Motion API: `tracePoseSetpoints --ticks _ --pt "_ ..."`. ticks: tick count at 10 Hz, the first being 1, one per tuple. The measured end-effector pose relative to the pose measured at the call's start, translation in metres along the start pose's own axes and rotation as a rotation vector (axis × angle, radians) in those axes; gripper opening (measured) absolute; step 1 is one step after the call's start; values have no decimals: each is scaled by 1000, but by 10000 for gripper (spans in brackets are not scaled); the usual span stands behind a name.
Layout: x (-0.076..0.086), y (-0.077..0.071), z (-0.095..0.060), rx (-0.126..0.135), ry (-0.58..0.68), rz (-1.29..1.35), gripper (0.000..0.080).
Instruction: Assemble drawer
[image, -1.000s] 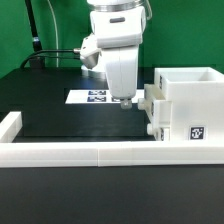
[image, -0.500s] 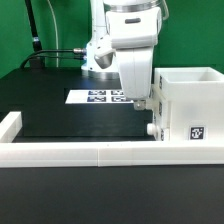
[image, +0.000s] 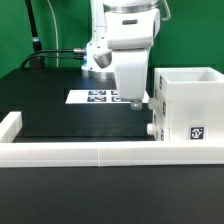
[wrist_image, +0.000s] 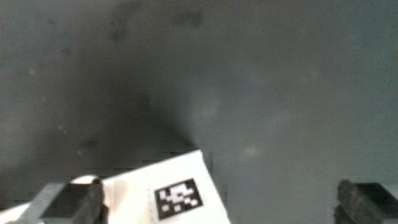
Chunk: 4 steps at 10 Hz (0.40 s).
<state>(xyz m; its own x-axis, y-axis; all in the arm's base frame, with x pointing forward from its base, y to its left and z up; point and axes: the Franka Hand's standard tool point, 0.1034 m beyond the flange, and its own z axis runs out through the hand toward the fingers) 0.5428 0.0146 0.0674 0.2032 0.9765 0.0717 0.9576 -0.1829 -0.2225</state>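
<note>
The white drawer box stands on the black table at the exterior view's right, open at the top, with a marker tag on its front face and knobs on its side facing the arm. My gripper hangs just beside that side of the box, low over the table. In the wrist view the two dark fingertips stand wide apart with nothing between them. A white part with a marker tag shows under the gripper in the wrist view.
The marker board lies flat behind the gripper. A white rail runs along the table's front edge, with a raised end at the exterior view's left. Black cables hang at the back left.
The arm has moved toward the exterior view's right, from over the marker board to right beside the drawer box. The gripper holds nothing throughout.
</note>
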Motion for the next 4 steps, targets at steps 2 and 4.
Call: tracePoseSetpoints --ticks 2,4 --pt "1 0 1 2 0 0 649" --pt "0 0 1 2 0 0 649"
